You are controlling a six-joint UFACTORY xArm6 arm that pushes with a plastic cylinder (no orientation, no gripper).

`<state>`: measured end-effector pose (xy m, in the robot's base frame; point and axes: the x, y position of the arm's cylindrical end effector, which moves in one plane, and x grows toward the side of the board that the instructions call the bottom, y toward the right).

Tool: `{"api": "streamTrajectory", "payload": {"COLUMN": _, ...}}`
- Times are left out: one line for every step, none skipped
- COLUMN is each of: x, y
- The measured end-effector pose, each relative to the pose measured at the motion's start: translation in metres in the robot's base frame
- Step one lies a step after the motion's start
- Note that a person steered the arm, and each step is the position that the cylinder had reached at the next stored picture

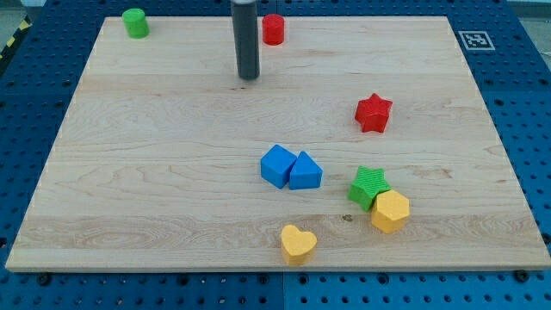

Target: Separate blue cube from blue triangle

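- You find the blue cube just below the board's centre, touching the blue triangle at its 3 o'clock.
- My tip stands well apart at the cube's 11 o'clock, touching no block; it is a bare rod with nothing to open or close.
- Red cylinder sits near the tip's 1 o'clock.
- Green star touches the yellow hexagon, at the triangle's 4 o'clock.

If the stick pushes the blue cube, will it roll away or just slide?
Probably slide: the blue cube sits flat on the smooth wooden board. It touches the blue triangle, so a push from the view's left would likely shove both. My tip is well away from it.
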<state>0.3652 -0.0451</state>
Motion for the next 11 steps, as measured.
{"api": "streamTrajectory", "payload": {"x": 0.027, "y": 0.000}}
{"api": "streamTrajectory", "payload": {"x": 0.027, "y": 0.000}}
{"api": "streamTrajectory", "payload": {"x": 0.040, "y": -0.030}}
{"api": "streamTrajectory", "payload": {"x": 0.075, "y": -0.076}}
{"api": "streamTrajectory", "payload": {"x": 0.127, "y": -0.081}}
{"api": "streamTrajectory", "payload": {"x": 0.160, "y": -0.067}}
{"api": "streamTrajectory", "payload": {"x": 0.160, "y": -0.066}}
{"api": "streamTrajectory", "payload": {"x": 0.160, "y": -0.034}}
{"api": "streamTrajectory", "payload": {"x": 0.160, "y": 0.002}}
{"api": "streamTrajectory", "payload": {"x": 0.160, "y": 0.023}}
{"api": "streamTrajectory", "payload": {"x": 0.156, "y": 0.044}}
